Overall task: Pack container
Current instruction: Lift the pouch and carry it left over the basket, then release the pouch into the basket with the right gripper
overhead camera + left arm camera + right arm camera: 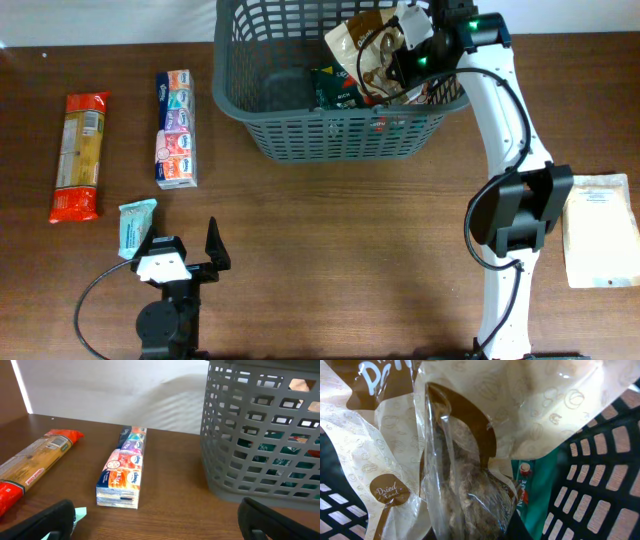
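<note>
The right end effector [405, 48] hung over the right side of the container [300, 140], up against a brown and cream pouch [362, 45], and its fingers were clamped on it. The left end effector [183, 250] hung over the near left of the counter [350, 260] with its fingers wide apart, a small teal packet [136, 226] just beside it. The container stood at the far middle of the counter, a green packet [335, 90] inside.

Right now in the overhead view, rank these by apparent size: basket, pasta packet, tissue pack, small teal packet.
1. Basket, by far the largest.
2. Pasta packet.
3. Tissue pack.
4. Small teal packet, smallest.
</note>
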Available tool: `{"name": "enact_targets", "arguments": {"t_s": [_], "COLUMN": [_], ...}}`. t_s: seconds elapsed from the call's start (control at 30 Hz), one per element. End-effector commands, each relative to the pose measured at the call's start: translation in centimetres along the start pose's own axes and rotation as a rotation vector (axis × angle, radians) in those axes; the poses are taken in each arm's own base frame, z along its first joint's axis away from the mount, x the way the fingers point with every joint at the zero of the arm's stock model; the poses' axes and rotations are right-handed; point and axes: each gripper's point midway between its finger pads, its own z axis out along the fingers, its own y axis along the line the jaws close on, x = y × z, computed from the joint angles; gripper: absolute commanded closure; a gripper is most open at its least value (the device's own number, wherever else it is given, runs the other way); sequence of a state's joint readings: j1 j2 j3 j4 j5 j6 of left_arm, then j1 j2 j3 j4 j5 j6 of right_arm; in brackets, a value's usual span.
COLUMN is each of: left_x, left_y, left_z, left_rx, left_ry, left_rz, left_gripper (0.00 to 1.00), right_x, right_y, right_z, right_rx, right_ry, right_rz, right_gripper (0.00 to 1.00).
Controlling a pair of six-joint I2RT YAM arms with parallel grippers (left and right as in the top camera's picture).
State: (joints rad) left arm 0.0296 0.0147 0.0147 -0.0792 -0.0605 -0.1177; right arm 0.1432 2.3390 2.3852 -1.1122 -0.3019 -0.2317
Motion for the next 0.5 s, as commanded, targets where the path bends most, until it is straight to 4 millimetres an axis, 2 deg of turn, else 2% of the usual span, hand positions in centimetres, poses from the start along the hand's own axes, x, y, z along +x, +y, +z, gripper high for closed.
{"name": "enact_targets", "arguments": {"t_s": [0.0,0.47], "left_x": [0.0,0.0], "left_y": [0.2,0.2], "left_z": [0.0,0.0], "left_rx": [-0.011,-0.01], "left_ry": [-0.005,-0.005], "left_rz": [-0.002,-0.002], "left_gripper": [0.01,0.01], "right_x": [0.3,2.0], "right_y": [0.0,-0.1], "right_z": [0.1,1.7], "right_rx": [0.007,-0.005], "right_ry": [0.008,0.053], "right_rz": [0.009,0.023], "right_gripper": [0.96,0.96]}}
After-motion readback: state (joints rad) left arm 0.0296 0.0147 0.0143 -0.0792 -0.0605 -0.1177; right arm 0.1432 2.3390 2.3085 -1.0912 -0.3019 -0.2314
